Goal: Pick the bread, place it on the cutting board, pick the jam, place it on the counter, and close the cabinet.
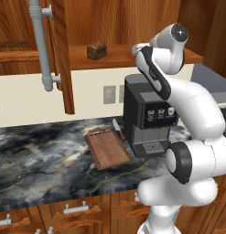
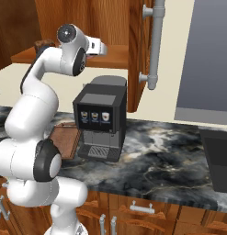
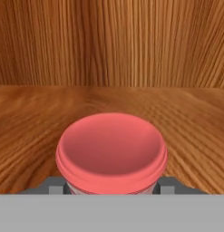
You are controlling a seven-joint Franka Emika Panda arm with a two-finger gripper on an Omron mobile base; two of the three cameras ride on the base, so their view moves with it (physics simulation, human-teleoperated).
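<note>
Low in front run reddish-brown wooden drawers (image 1: 78,212) with short silver handles, and above them lies the long dark grey-black marble surface (image 1: 36,160) with pale veins. On it rests the flat rectangular reddish-brown wooden cutting board (image 1: 107,148) with a raised rim, its handle end pointing toward the wall, nothing lying on it; a small knife (image 1: 117,129) lies just beside its far corner, and a black boxy coffee machine (image 1: 148,114) stands just to the right of the board. Higher up, the white arm reaches onto the brown wooden shelf (image 1: 114,57) of the large reddish-brown wooden wall cabinet (image 1: 64,55), whose door with a long vertical grey tube handle (image 1: 41,41) stands swung open. In the hand view the gripper (image 3: 111,186) has a dark fingertip showing on each side of the small squat red-pink jam jar (image 3: 111,152), which has a smooth, shallowly dished pink lid and a whitish band just visible below its rim; the jar stands upright on the shelf between the half-closed fingers, though whether they press on it I cannot tell. Farther left on the same shelf sits the small dark brown loaf-shaped bread (image 1: 96,50), well apart from the arm.
</note>
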